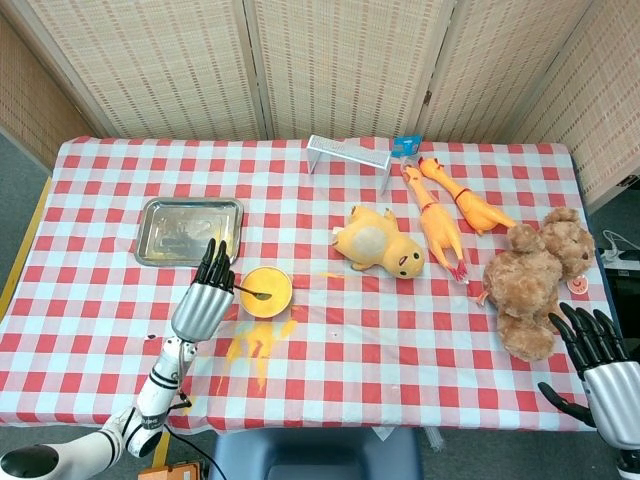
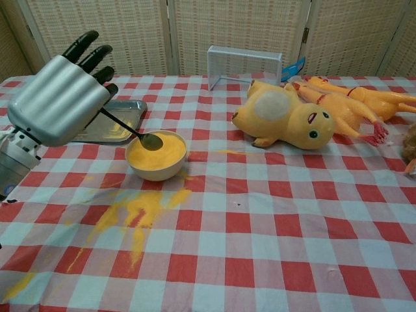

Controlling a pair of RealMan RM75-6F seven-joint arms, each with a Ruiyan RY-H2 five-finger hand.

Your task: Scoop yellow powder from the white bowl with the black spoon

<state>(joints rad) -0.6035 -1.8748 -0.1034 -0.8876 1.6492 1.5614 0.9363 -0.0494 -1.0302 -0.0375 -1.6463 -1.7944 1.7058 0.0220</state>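
Observation:
The white bowl (image 1: pixel 266 292) (image 2: pixel 156 158) of yellow powder stands left of the table's middle. My left hand (image 1: pixel 204 300) (image 2: pixel 60 104) is just left of it and holds the black spoon (image 1: pixel 250 293) (image 2: pixel 133 132) by its handle. The spoon's head hangs over the bowl's centre, just above the powder, with a little yellow on it. My right hand (image 1: pixel 603 375) hovers open at the table's front right corner, holding nothing; the chest view does not show it.
Spilled yellow powder (image 1: pixel 255 342) (image 2: pixel 138 211) streaks the cloth in front of the bowl. A metal tray (image 1: pixel 190 230) (image 2: pixel 114 123) lies behind my left hand. A yellow duck toy (image 1: pixel 380 243), two rubber chickens (image 1: pixel 450 212), a brown teddy (image 1: pixel 535 280) and a white wire rack (image 1: pixel 348 155) sit to the right and back.

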